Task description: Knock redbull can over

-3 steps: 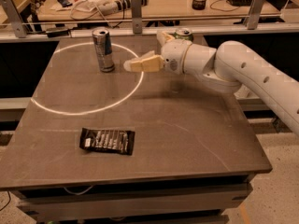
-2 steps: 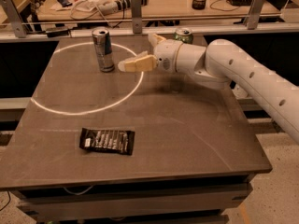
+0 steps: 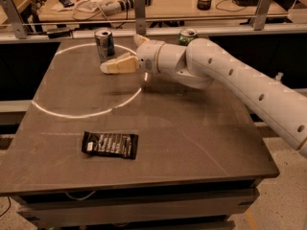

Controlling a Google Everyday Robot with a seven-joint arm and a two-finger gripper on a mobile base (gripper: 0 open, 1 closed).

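One redbull can (image 3: 104,43) upright, far left on table (image 3: 201,143). Long axis vertical, silver top up. Slim shiny metal cylinder. Gripper (image 3: 120,52) just right of can, cream fingers (image 3: 119,65) spread, pinching nothing; contact with can unclear. Matte grey tabletop. Dark glossy flat wrapper (image 3: 110,144) near left.

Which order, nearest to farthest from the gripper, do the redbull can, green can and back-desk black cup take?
1. redbull can, beside the gripper, on the table, back left.
2. green can, back edge, rightward.
3. black cup, on the desk behind, farthest right.
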